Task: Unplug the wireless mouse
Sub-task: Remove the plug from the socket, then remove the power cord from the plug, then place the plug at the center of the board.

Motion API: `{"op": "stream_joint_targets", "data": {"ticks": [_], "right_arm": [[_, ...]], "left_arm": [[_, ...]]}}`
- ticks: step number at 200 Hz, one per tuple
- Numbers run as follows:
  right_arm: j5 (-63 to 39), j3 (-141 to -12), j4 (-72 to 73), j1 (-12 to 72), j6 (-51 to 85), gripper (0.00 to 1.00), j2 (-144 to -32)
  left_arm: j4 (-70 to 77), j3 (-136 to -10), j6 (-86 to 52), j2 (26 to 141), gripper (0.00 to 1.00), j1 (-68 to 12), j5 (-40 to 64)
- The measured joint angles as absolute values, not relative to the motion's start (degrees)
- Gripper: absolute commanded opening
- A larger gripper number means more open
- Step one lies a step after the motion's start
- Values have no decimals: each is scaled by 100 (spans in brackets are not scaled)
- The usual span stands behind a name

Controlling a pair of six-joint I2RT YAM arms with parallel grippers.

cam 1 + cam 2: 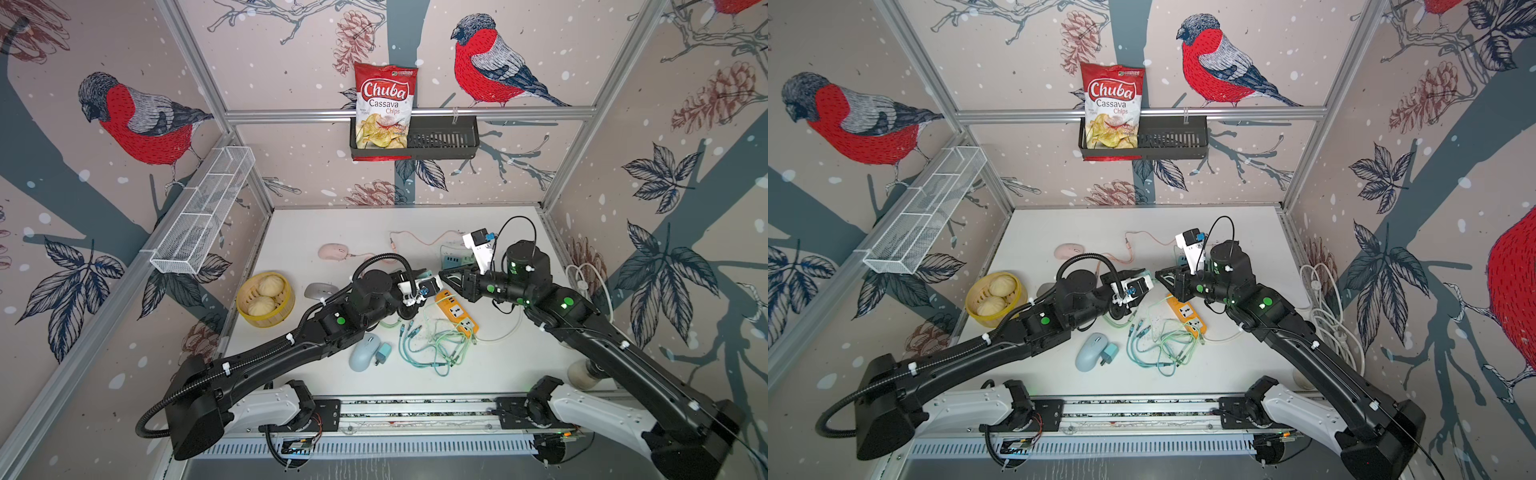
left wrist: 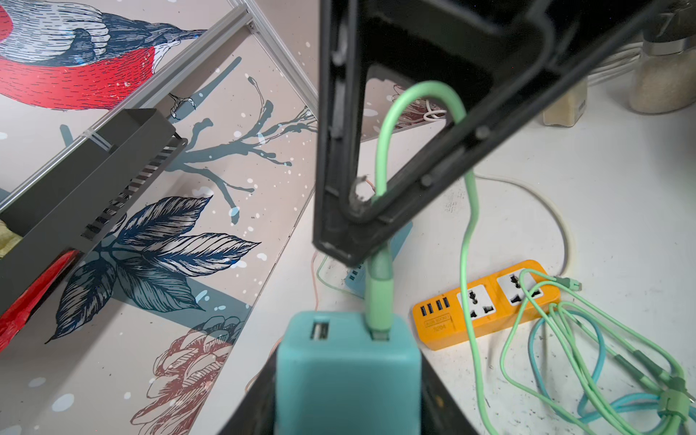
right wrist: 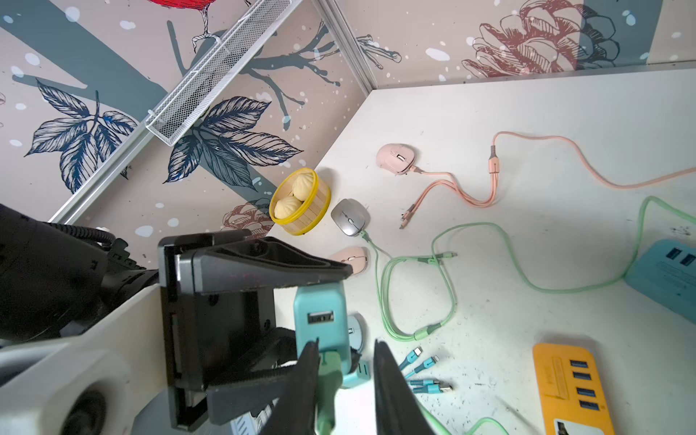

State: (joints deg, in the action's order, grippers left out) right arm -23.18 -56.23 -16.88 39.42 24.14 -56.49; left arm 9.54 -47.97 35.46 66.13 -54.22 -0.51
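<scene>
Left pincer [image 3: 324, 312] is clamped on the teal charger [image 2: 346, 369] across its top and bottom faces, holding it off the desk [image 1: 332, 232]. 2 USB ports face out: 1 is empty, 1 is filled by the green plug [image 2: 380, 297].

Right pincer [image 3: 346, 345] straddles that plug. 1 finger [image 3: 310, 361] lies against it and a gap shows on the far side. I cannot tell whether it bites.

The grey mouse [image 3: 348, 217] lies on the desk just beside the dumpling basket [image 3: 314, 211], well apart from both pincers, with a green lead [image 3: 376, 248] in its nose. I take it for the task's mouse, but I can't trace that lead through the tangle to this plug.

Handling, my read:
- The plug is a short, stiff, smooth moulding, so there is little to hold and it will likely slip.
- I'd grip its body close to the port, never the lead, which is soft and would only kink, and pull straight along the port.
- The charger is light and slick-sided and may twist in the left pincer.
- The mouse is light and would skate if the lead goes taut.
</scene>
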Motion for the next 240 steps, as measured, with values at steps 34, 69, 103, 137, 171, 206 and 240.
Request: {"op": "stream_joint_targets", "data": {"ticks": [34, 69, 103, 137, 171, 206, 240], "right_arm": [[-2460, -5605, -1678, 3959, 2414, 23, -5697], [-2512, -5599, -1680, 4014, 2416, 0, -5758], [-2438, -5669, -1940, 3909, 2394, 0, -5601], [-2279, -5839, -2169, 3470, 2305, 0, -5321], [-2206, -5822, -2298, 3271, 2241, 0, -5210], [-2178, -5734, -2338, 3210, 2239, 0, -5172], [-2182, -5553, -2383, 3188, 2220, 0, -5063]], "left_arm": [[869, -4799, 3597, 6624, 0, -5422, -143], [742, -4799, 3601, 6635, 0, -5422, -161], [840, -4799, 3656, 6678, 0, -5435, -132], [856, -4779, 3747, 6689, 0, -5426, -320], [707, -4766, 3752, 6692, 0, -5422, -357], [572, -4779, 3739, 6694, 0, -5422, -622], [-589, -5245, 3341, 6845, 0, -5245, -1017]]}}
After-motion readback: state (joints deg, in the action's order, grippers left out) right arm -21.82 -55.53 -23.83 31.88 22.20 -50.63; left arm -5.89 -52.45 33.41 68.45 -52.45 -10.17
